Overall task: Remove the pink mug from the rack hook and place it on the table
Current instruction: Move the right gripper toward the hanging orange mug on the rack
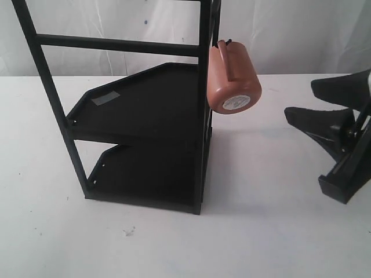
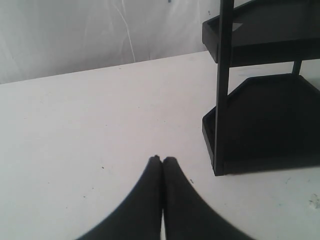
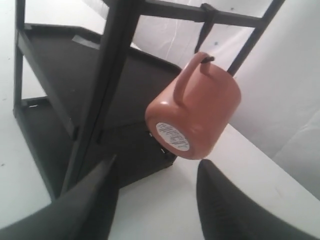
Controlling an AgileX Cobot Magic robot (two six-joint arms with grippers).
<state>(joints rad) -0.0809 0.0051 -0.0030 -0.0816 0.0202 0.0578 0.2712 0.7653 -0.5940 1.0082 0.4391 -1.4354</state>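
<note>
Jaws of the right gripper (image 1: 300, 98) stand wide apart and empty, to the right of the hanging mug and clear of it. The left gripper (image 2: 162, 160) has its two black fingers pressed together on nothing, well above the surface.

Largest is the broad, flat, plain white table (image 1: 261, 220), backed by a wrinkled white backdrop (image 1: 290, 35). On it stands the tall black metal rack (image 1: 145, 98) with two angled-corner shelves and a crossbar. The salmon-pink cylindrical pink mug (image 1: 235, 75) hangs tilted by its loop handle from the small black curved rack hook (image 3: 207, 59), its base facing the exterior camera. A grey tape patch (image 1: 105, 98) sits on the upper shelf. A round white sticker (image 1: 236, 103) marks the mug's base. Small dark specks (image 1: 128, 231) dot the tabletop.
</note>
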